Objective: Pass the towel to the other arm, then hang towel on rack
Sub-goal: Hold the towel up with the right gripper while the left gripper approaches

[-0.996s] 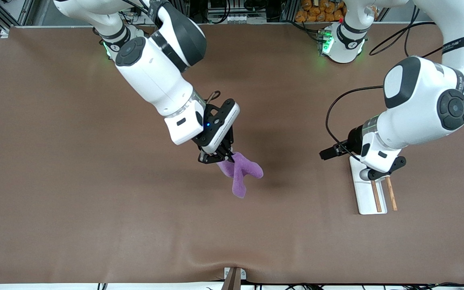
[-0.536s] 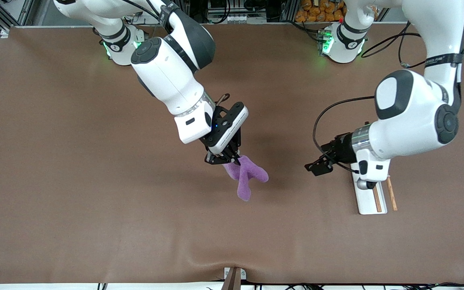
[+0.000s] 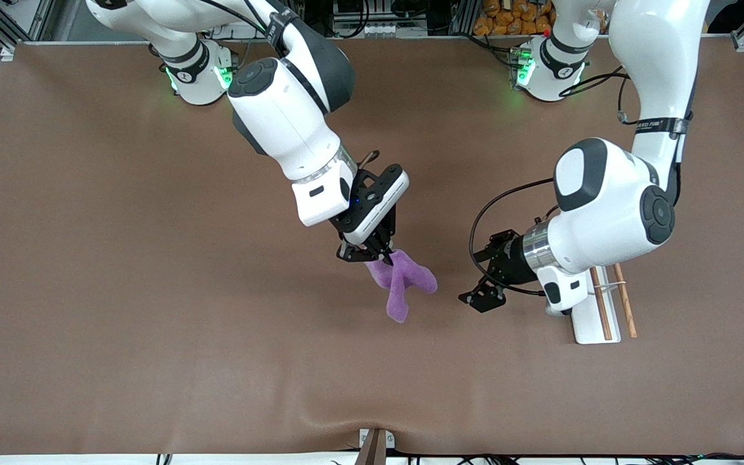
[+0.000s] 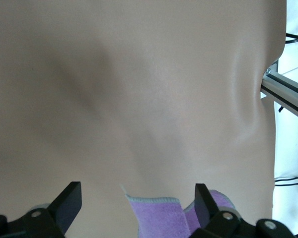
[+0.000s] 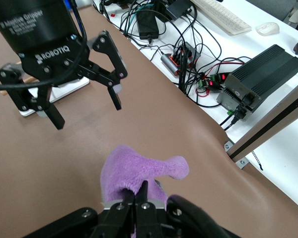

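Right gripper [image 3: 367,253]: up over the middle of the table [image 3: 120,258], fingers pinched fully together on 1 edge of the towel [image 3: 403,283].
Towel: purple, fuzzy, hanging from the right gripper in 2 lobes, bunched at the pinch. In the right wrist view the towel [image 5: 139,171] sticks out past the closed fingertips [image 5: 139,196]. Its low end hangs clear of the table.
Left gripper [image 3: 483,290]: in the air between the towel and the rack [image 3: 588,316], pointed toward the towel, clear gap between them. Fingers spread wide, nothing held. The right wrist view shows the left gripper [image 5: 84,106] with both fingers apart and empty.
Left wrist view: 2 black fingertips [image 4: 67,203] far apart, the towel [image 4: 159,218] seen farther off in the space between them, not touched.
Rack: white base with 2 thin wooden rods, toward the left arm's end of the table, partly covered by the left arm's wrist. Nothing hangs on it.
Table: brown cover.
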`<state>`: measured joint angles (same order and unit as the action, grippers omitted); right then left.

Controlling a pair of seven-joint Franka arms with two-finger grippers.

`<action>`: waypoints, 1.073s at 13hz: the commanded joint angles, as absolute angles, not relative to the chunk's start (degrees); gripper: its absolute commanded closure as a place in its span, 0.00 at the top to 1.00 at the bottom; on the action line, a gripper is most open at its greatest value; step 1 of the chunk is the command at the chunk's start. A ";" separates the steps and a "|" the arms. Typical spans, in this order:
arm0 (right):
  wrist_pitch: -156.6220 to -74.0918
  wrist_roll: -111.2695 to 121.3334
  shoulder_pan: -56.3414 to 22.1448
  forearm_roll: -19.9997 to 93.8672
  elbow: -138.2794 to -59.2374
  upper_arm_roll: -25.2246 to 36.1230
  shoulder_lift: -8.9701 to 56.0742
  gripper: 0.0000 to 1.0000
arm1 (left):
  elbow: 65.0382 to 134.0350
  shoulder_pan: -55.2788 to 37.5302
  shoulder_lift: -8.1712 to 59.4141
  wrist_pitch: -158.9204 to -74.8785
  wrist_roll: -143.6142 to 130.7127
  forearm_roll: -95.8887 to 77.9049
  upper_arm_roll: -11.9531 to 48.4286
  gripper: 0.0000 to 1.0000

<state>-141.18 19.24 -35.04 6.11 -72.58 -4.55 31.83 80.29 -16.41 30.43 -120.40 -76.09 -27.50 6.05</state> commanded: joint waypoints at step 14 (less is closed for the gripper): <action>-142.73 15.21 -36.39 4.66 -71.81 -3.87 32.43 0.00 | 77.96 -20.13 34.80 -127.44 -87.01 -32.78 6.59 0.71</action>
<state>-142.20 17.15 -35.63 5.91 -72.58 -4.52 31.91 79.55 -19.75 33.67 -126.44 -85.85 -31.65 6.55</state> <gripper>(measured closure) 0.982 0.132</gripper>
